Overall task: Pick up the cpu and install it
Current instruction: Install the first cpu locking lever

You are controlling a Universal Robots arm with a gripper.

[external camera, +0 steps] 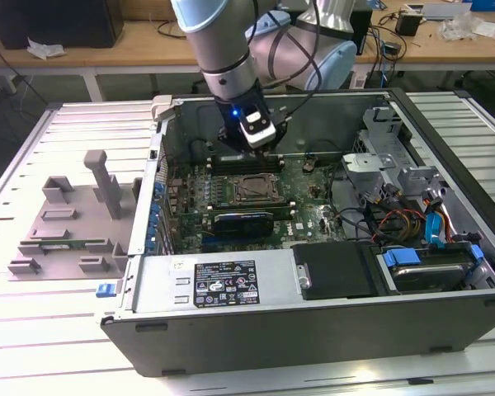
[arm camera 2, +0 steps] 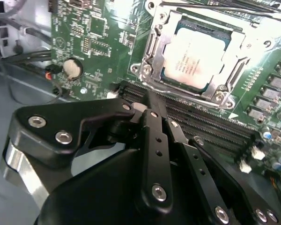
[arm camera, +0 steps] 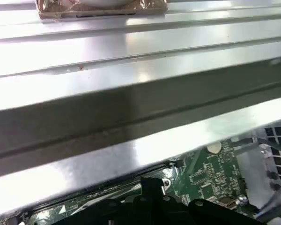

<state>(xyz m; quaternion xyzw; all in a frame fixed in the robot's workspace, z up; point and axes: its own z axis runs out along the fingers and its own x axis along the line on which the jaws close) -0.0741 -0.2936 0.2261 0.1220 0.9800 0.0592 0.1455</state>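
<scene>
The cpu [arm camera 2: 194, 58], a flat square chip with a shiny silver top and a thin green rim, lies inside the metal socket frame [arm camera 2: 147, 58] on the green motherboard [arm camera 2: 103, 42]. In the exterior view the cpu [external camera: 254, 190] sits mid-board inside the open computer case. My gripper [arm camera 2: 151, 102] hangs just beside the socket, over the black memory slots [arm camera 2: 210, 129]. Its black fingers [arm camera 2: 155, 140] are shut together at the tip with nothing between them. The exterior view has the gripper [external camera: 257, 147] low inside the case, behind the socket.
The case walls [external camera: 313, 103] ring the board. A graphics card [external camera: 243, 221], the power supply [external camera: 223, 280], a drive [external camera: 421, 268] and cables [external camera: 396, 223] crowd the case. A grey fixture [external camera: 66, 223] stands at the exterior view's left. A coin battery [arm camera 2: 72, 69] lies near the socket.
</scene>
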